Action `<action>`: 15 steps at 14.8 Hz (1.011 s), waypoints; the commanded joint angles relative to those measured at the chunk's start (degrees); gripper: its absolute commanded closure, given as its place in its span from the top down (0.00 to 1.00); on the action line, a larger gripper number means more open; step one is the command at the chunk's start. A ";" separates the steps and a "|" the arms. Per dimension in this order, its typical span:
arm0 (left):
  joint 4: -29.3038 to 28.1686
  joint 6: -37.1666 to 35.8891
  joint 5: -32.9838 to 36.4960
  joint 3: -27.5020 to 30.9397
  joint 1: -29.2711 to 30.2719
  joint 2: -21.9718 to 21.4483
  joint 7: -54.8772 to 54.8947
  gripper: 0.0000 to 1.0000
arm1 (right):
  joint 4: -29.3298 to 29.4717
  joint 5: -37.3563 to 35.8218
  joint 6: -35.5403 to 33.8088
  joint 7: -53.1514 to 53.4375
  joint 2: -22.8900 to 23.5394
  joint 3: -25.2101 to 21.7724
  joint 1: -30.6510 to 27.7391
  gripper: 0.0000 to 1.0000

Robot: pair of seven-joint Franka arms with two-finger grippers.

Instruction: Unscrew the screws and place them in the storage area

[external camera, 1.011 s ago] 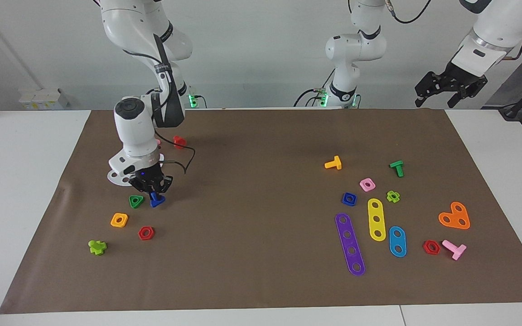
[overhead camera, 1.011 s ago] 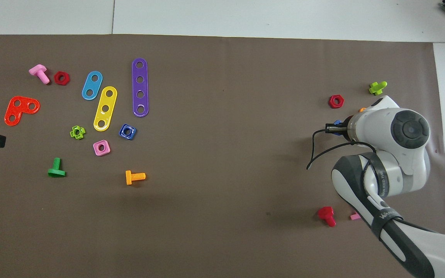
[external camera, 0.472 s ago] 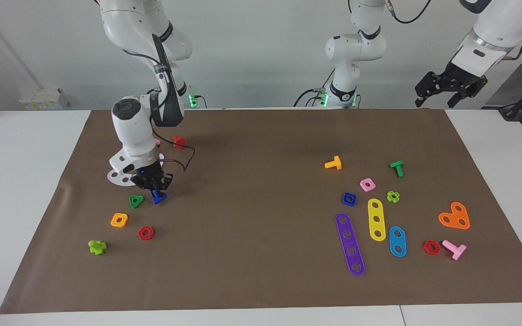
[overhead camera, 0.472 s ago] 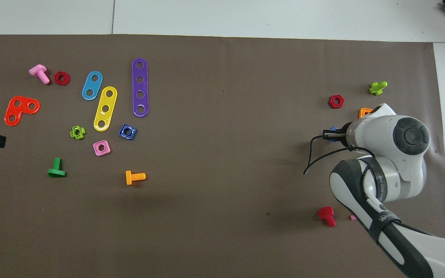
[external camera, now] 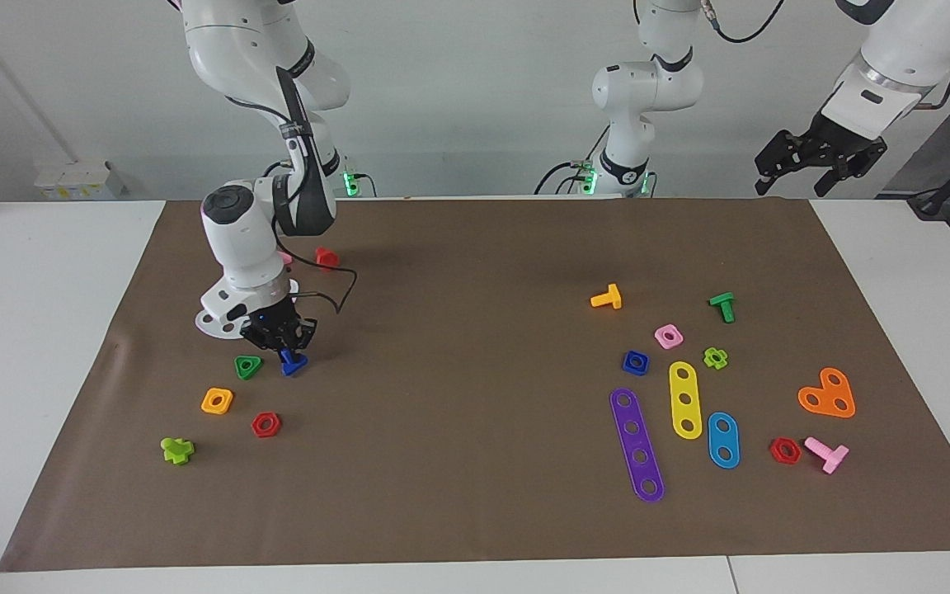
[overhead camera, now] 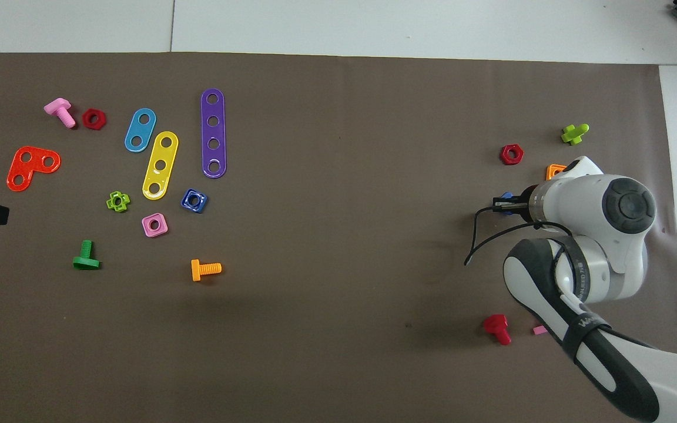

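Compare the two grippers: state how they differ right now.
The right gripper is shut on the dark-blue bolt; the left gripper is open and holds nothing. The right gripper is low over the mat beside the green triangle nut; the left gripper waits high at the mat's edge. Both are black two-finger grippers.

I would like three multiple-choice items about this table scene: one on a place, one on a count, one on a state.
1. The right claw is over:
A. the purple strip
B. the spot beside the green triangle nut
C. the orange heart

2. How many straight strips lie together?
A. two
B. three
C. five

3. The right claw is:
A. open and empty
B. shut on the blue bolt
C. shut on a red nut

Key: 1 B, the claw hangs there; 2 B, purple, yellow, blue; 3 B, the bolt sits between its fingertips.
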 commanded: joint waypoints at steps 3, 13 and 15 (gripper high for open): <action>-1.91 0.09 -0.87 -0.25 0.65 -1.71 0.36 1.00 | 0.22 1.45 0.98 -2.91 0.57 0.46 -1.08 1.00; -1.91 0.09 -0.96 -0.25 0.65 -1.71 0.36 1.00 | 19.82 0.39 -22.04 3.24 -0.39 0.20 -1.00 1.00; -1.91 0.09 -0.96 -0.25 0.65 -1.71 0.36 1.00 | 21.83 0.48 -27.82 3.07 -3.28 0.19 -1.26 1.00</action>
